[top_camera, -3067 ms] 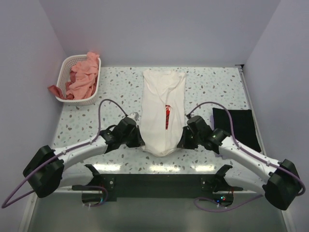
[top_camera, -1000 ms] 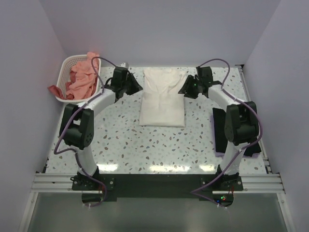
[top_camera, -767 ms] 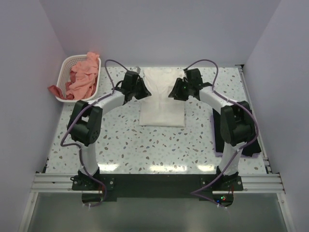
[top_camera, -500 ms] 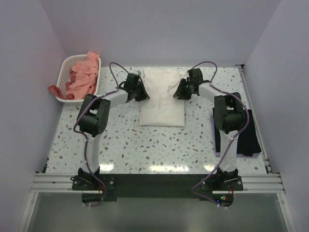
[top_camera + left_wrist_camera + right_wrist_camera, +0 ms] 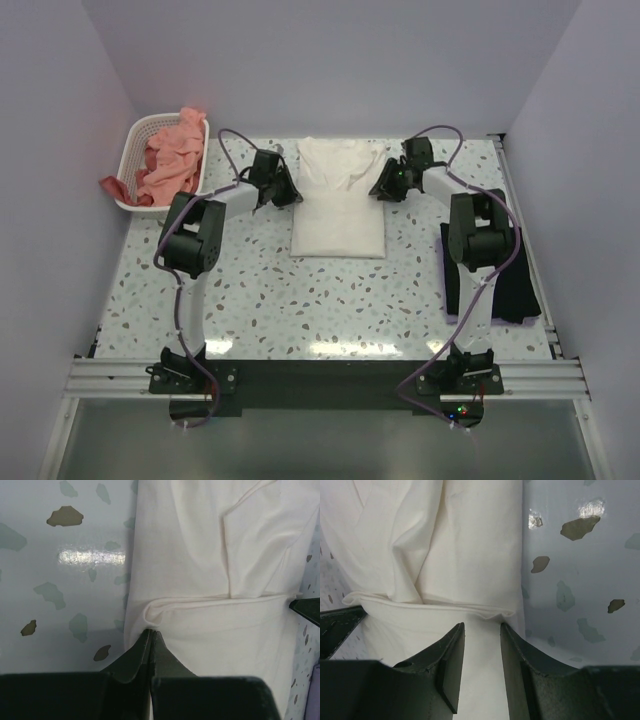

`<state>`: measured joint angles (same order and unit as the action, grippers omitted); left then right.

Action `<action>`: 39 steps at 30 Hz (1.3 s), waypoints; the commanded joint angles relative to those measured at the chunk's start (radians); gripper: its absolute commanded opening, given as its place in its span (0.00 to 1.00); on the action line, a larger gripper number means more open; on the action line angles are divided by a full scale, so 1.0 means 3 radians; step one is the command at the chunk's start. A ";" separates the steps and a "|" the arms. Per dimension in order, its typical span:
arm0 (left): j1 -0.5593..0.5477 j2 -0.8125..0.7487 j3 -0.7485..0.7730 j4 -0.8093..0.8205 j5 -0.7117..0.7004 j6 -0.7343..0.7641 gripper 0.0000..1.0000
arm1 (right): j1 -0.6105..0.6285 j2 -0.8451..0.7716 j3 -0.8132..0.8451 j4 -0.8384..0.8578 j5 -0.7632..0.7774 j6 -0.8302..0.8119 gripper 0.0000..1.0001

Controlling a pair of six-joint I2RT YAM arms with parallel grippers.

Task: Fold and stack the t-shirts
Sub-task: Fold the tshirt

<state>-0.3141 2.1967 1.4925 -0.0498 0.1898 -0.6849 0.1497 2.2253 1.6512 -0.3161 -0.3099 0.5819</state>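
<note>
From above, the folded cream-white cotton t-shirt (image 5: 338, 205) lies at the far middle of the speckled terrazzo table (image 5: 300, 300), with the left gripper (image 5: 284, 187) at its left edge and the right gripper (image 5: 386, 186) at its right edge. Salmon-pink tees (image 5: 170, 160) fill the white perforated plastic basket (image 5: 135, 135) far left, and a black tee (image 5: 515, 270) lies at the right. The left wrist view shows the left gripper (image 5: 150, 631) pressed together where the shirt (image 5: 215, 580) puckers at its edge; I cannot tell whether any cloth is caught. In the right wrist view the right gripper (image 5: 481, 626) is spread apart over the shirt's (image 5: 445, 545) fold.
</note>
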 commanded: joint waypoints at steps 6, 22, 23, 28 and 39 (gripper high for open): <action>0.0060 -0.0480 0.0220 -0.0104 0.0002 0.0151 0.14 | -0.0008 -0.0616 -0.0078 -0.0200 -0.0040 -0.0104 0.40; -0.0308 -0.1064 -0.1288 0.0458 -0.0249 -0.0437 0.04 | 0.0212 -0.1160 -0.1520 0.0481 -0.0271 0.0203 0.39; -0.0308 -0.1038 -0.1314 0.0473 -0.0274 -0.0437 0.04 | 0.0202 -0.1119 -0.1556 0.0506 -0.0271 0.0203 0.38; -0.0272 -0.0992 -0.1528 0.0457 -0.0341 -0.0447 0.00 | 0.0053 -0.1057 -0.1771 0.0481 -0.0179 0.0213 0.37; -0.0246 -0.1299 -0.1468 0.0366 -0.0300 -0.0350 0.02 | 0.0058 -0.1481 -0.1756 0.0282 -0.0020 0.0116 0.37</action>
<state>-0.3965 1.8835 1.0275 0.0731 0.1207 -0.8165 0.1616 1.8748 1.1332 -0.2134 -0.3550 0.6430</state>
